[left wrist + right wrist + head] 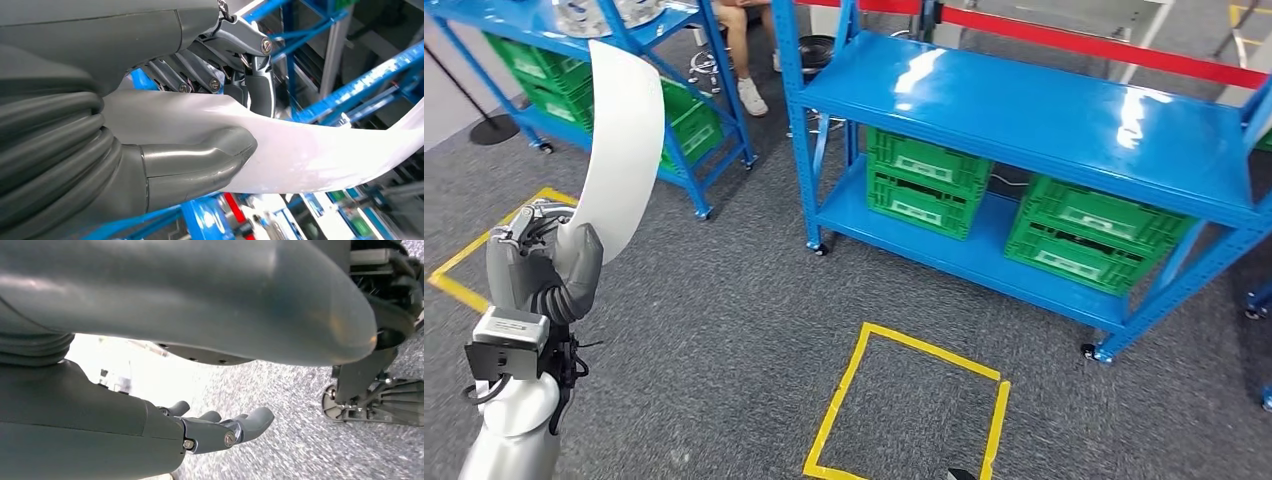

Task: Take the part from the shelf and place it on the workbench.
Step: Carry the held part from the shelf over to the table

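Part (624,140), white curved panel, gripped upright by left hand (534,262); right hand (215,430) empty, fingers apart; green crates (929,180) on blue shelf (1044,110).

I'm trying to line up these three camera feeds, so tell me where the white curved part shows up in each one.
Head view: white curved part stands upright at the left, its lower end gripped by the left hand.
Left wrist view: it runs across the middle, thumb pressed on it.
Right wrist view: not in it.
Shared landmark: blue shelf, seen behind the part in the left wrist view.
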You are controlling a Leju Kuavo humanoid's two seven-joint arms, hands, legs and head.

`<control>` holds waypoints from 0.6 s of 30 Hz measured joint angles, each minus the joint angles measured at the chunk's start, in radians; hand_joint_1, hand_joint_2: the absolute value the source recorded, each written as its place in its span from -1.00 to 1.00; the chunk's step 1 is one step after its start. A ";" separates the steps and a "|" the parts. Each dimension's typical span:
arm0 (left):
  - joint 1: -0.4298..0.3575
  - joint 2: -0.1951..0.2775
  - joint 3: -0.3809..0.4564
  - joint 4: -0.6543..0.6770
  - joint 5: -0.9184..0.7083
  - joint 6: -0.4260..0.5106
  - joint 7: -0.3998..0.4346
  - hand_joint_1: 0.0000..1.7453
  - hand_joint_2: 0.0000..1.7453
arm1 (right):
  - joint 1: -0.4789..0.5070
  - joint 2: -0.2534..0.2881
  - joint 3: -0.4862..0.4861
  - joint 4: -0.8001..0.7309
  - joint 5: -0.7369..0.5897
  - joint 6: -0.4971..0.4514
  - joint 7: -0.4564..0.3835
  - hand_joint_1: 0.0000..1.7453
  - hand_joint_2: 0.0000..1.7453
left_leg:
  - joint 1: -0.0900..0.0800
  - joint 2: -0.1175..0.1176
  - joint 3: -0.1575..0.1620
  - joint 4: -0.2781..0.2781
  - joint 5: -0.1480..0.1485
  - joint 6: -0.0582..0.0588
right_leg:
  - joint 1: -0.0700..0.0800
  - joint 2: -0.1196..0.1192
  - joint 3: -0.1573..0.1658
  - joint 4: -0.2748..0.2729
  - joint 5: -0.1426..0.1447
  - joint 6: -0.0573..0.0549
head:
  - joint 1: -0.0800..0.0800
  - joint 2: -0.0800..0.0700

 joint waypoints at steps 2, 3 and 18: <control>-0.005 -0.004 0.004 0.002 -0.009 -0.002 0.000 1.00 1.00 | -0.003 0.000 0.000 0.000 0.001 0.001 0.000 -1.00 -1.00 | -0.005 0.047 0.068 -0.129 0.044 0.009 | 0.005 -0.021 0.002 0.003 -0.005 0.008 | 0.000 0.000; -0.009 -0.007 0.005 0.003 -0.012 -0.003 0.000 1.00 1.00 | -0.004 0.000 0.000 0.000 0.001 0.003 -0.001 -1.00 -1.00 | -0.008 0.061 0.086 -0.165 0.052 0.017 | 0.008 -0.030 0.003 0.005 -0.007 0.013 | 0.000 0.000; -0.032 -0.036 0.019 0.023 -0.021 -0.018 0.000 1.00 1.00 | -0.007 0.000 0.002 0.000 0.005 0.018 0.000 -1.00 -1.00 | -0.007 -0.114 0.061 -0.171 0.079 0.053 | 0.002 0.131 -0.016 0.047 -0.021 0.033 | 0.008 0.000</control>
